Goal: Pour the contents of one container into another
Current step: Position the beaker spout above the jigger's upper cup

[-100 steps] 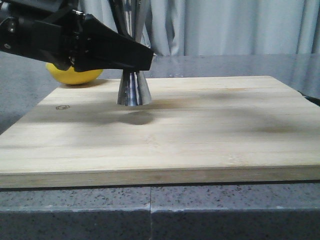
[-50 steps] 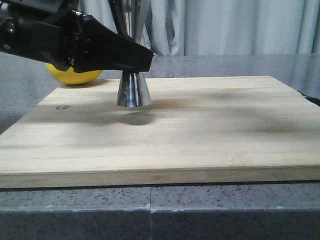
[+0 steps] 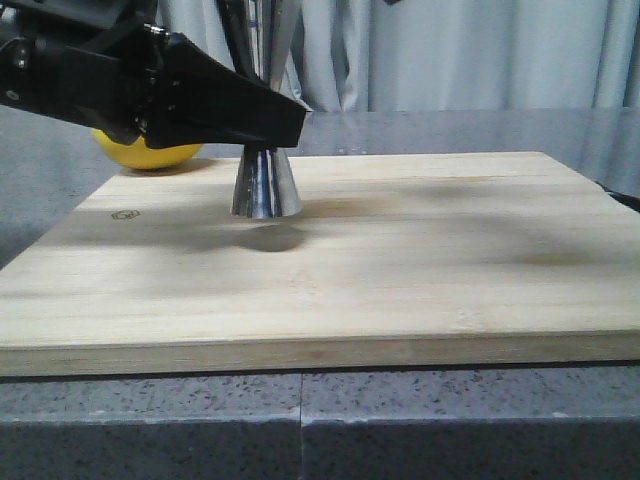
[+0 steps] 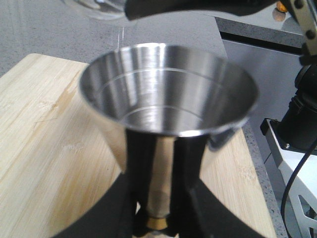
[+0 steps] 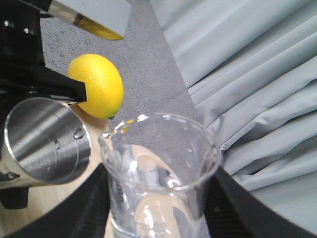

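Left gripper (image 4: 157,198) clamped jigger (image 4: 168,94) at its waist; right gripper (image 5: 156,208) held tilted beaker (image 5: 161,183). Lip off-centre risked spilling onto board (image 3: 400,260).

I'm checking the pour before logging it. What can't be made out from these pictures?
- Front view: the jigger shows only its lower cone and part of its upper cone; the left gripper covers its waist, and the beaker is out of frame.
- Left wrist view: the beaker is cut off by the edge; the jigger's cup is blurred, so any liquid level is unreadable.
- Right wrist view: the beaker's base is out of frame, and the right gripper's fingertips are blurred.
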Controlling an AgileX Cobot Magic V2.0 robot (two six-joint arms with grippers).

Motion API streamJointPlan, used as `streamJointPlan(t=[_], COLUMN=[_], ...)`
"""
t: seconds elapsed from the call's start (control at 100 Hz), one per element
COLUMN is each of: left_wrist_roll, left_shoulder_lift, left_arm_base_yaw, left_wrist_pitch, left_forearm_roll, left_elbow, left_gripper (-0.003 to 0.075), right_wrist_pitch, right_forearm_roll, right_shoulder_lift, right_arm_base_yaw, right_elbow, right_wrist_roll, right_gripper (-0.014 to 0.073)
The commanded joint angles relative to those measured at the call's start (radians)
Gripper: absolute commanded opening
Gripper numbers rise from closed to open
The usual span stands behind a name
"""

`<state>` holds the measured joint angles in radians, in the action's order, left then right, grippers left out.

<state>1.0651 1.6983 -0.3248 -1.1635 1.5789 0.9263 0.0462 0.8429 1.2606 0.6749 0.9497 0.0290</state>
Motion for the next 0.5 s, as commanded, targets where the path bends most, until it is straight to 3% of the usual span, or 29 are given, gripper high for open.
streamJointPlan(t=[0.0,0.49], left_wrist_roll=[0.006,0.006], left_shoulder_lift=[-0.047,-0.047], left_arm_base_yaw=[-0.011,-0.015], left_wrist_pitch=[-0.092,-0.098], left_forearm_roll=[-0.042,-0.042], left_elbow=[0.027,0.027], left_gripper=[-0.0002,-0.0002], right_wrist_pitch=[-0.046,-0.046], right_forearm_roll=[0.016,0.037], right_shoulder_lift=[-0.035,-0.035], right_arm_base_yaw=[0.001,0.020], right_elbow=[0.039,0.039], right_wrist_roll=[0.005,0.005], right_gripper=[0.0142,0.0142])
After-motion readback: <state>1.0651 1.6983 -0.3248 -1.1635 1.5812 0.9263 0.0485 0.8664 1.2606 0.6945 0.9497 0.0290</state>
